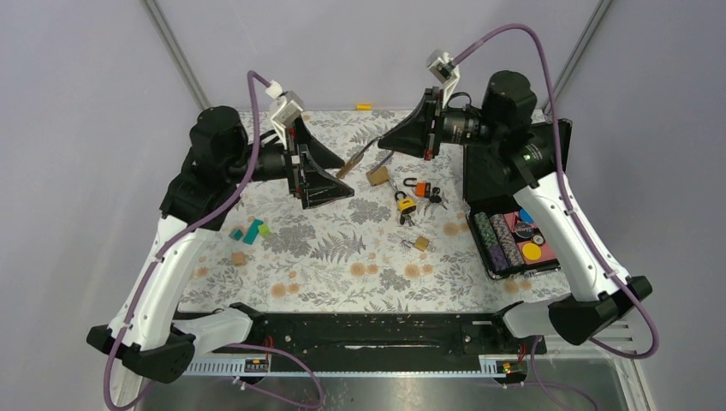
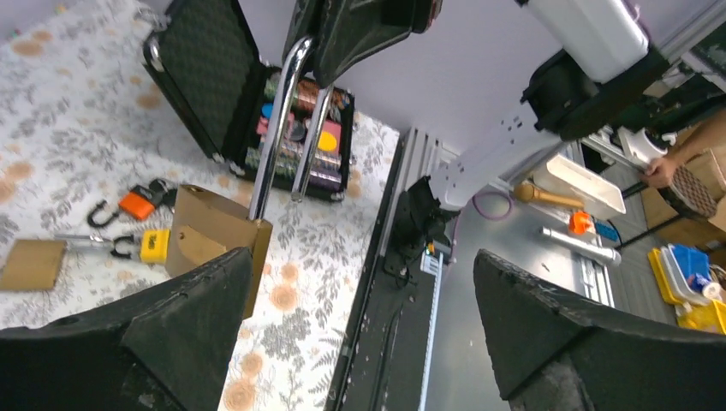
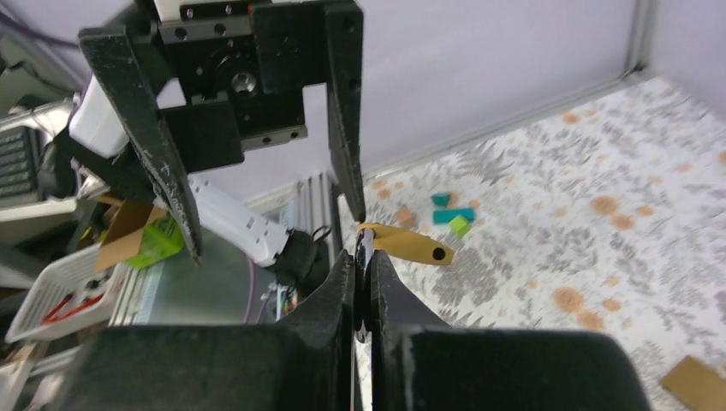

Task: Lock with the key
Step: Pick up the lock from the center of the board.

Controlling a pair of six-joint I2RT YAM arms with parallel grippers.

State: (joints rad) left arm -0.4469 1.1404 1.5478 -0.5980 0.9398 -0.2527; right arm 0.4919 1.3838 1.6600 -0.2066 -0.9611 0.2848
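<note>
right gripper (image 3: pixel 363 265): clamped on padlock shackle | padlock body juts past tips, just beside a left gripper (image 2: pixel 360 261) finger | left: apart | near bench's (image 1: pixel 342 265) far edge

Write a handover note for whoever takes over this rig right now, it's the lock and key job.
Right gripper: shut on the top of the chrome shackle of the brass padlock, holding it up between the arms.
Left gripper: open, holding nothing, with one finger close beside the padlock body.
Key: in neither gripper. I cannot pick it out for certain among the small bits by the yellow padlock and orange padlock on the table.
Done: padlock picked up.
Left: one shackle leg looks free of the body, so fetch the key, close the shackle and lock it.
</note>
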